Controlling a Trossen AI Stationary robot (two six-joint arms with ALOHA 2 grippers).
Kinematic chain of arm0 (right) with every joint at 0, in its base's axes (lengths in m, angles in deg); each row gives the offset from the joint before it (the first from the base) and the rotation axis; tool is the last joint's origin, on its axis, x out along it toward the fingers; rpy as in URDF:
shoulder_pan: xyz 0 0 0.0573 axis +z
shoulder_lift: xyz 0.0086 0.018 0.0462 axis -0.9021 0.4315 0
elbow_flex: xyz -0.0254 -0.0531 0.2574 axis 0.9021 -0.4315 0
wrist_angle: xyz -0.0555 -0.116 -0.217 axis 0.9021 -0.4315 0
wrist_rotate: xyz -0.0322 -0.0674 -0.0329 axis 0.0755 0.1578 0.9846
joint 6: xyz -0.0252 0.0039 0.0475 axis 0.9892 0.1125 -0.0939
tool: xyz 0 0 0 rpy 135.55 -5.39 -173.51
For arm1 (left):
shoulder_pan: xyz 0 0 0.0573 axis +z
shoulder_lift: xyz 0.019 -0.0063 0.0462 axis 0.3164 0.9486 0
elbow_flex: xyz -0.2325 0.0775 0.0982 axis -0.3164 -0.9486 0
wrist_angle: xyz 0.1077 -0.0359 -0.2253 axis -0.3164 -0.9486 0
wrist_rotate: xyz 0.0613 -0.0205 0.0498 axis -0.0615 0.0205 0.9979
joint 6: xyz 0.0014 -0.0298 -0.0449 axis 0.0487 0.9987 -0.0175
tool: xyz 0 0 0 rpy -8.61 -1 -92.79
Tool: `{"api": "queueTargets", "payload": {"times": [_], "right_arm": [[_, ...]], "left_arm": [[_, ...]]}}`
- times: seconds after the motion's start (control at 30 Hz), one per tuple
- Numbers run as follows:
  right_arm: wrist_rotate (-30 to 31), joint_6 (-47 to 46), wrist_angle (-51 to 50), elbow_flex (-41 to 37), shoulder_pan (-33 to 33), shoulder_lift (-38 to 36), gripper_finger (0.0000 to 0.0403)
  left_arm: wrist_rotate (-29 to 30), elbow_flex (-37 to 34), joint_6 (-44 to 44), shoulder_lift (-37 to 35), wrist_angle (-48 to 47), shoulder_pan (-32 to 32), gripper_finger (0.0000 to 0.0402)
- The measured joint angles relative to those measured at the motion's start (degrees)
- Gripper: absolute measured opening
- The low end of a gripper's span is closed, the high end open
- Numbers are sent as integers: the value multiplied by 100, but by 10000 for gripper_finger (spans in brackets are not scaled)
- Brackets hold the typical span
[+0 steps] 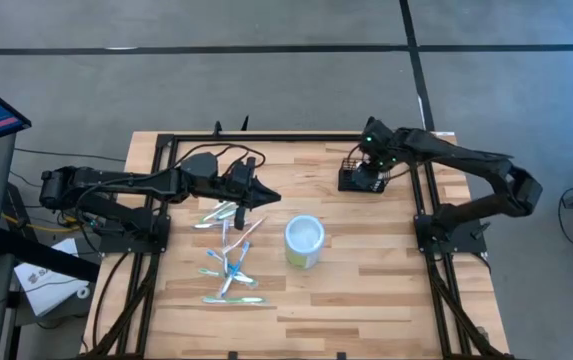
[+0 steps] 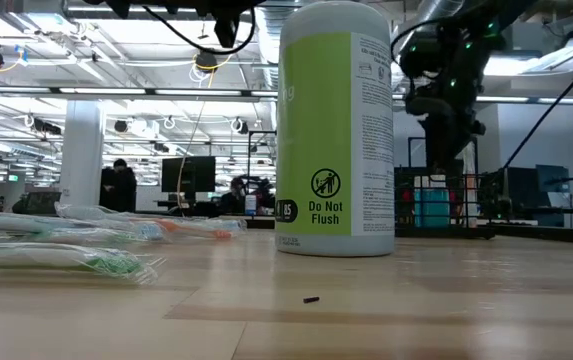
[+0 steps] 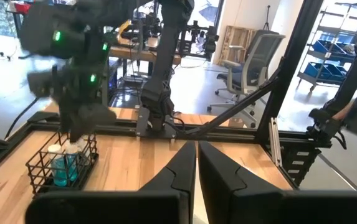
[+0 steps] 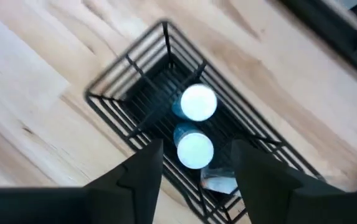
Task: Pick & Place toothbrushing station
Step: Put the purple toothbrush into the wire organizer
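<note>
While basket (image 1: 363,176) sits near table's far edge — right tool (image 4: 194,163) part open above | left tool (image 3: 196,163) closed

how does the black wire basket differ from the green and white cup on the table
The basket is black open mesh, rectangular and low-walled; the cup is solid, round, tall, white and pale green. The basket sits near the table's far right edge under the right gripper; the cup stands mid-table with no gripper over it. The basket holds white-capped bottles; the cup's inside can't be seen. Both stand upright on the wood.
</note>
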Motion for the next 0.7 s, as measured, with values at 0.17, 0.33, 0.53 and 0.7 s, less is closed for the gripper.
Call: {"api": "queueTargets", "payload": {"times": [0.17, 0.33, 0.53, 0.7], "right_arm": [[-52, -222, 47, 2, 246, -489, 165], [-323, -321, 202, 2, 700, -863, 153], [-365, -346, 554, 2, 1468, -1069, 142], [-365, -492, 567, 4, 2072, -987, 133]], "left_arm": [[0, 0, 1, -1, -480, 4, 11], [291, 0, 3, -87, -1077, 4, 11], [845, -7, 150, -390, -2238, 4, 11], [1146, -7, 477, -560, -3346, 4, 11]]}}
